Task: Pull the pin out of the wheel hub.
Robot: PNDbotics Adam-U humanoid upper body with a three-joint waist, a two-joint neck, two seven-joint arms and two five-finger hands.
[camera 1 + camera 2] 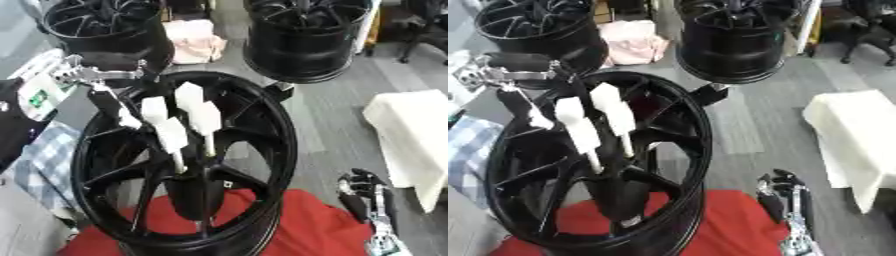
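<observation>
Wheel hub [188, 165] stands on red cloth [306, 227] with white pins [188, 122] at centre; my left hand [109, 100] reaches from ten o'clock, grasp unclear; right hand [363, 195] idles relaxed at five; next I must grip one pin and pull.

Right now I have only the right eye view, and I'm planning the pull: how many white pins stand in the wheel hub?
Observer: The left eye view separates what look like four white pins above the wheel hub.
Operator: Is anything past my left edge?
Observer: Yes, a white housing with a green panel, part of the left wrist.
</observation>
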